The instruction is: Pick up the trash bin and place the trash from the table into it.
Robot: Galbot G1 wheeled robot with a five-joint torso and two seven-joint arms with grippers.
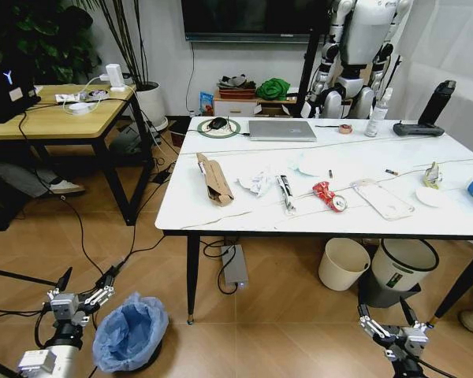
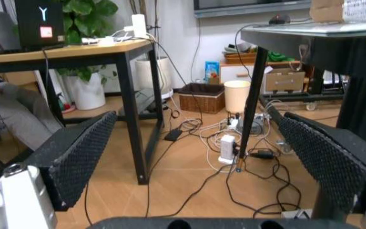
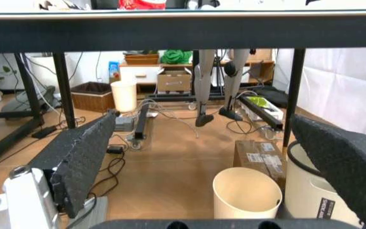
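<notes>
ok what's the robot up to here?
Nothing is held yet. The left hand hangs open low over the floor beside the small dark trash bin lined with a crinkled light-blue bag, not touching it. The right hand is open too, low near the cream bucket. The flattened brown cardboard box and crushed red can lie on the white marble-look table.

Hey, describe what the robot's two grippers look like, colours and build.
Left gripper and right gripper match: silver-grey metal frames with black hardware, each with two slim prongs. Close up, the jaws are black with a bumpy, dotted grip texture, beside a white rounded cylinder. Black cables trail near the left one.
</notes>
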